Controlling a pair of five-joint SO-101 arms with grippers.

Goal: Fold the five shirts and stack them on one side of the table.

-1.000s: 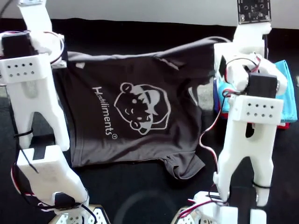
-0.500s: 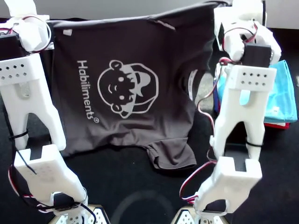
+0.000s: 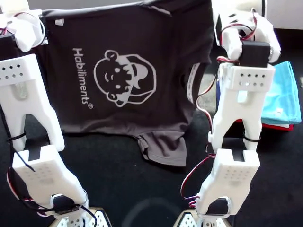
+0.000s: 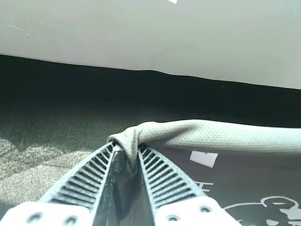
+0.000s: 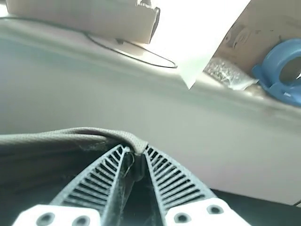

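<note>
**We held the dark grey cotton T-shirt with the white cartoon print (image 3: 128,85) stretched between both arms, spreading it ahead of the fold.**

The left gripper (image 4: 126,149) had its jaws closed on a bunched edge of the shirt, and the right gripper (image 5: 136,154) pinched another edge likewise. In the high view the shirt hung across the upper middle of the frame. Its crumpled sleeve (image 3: 163,149) lay on the black table (image 3: 118,189), and the pile of folded turquoise and red shirts (image 3: 284,99) sat at the right edge. Next, we judged, the shirt needed laying down flat and smooth. The wrist views gave us the pinch, the high view the drape.
</note>
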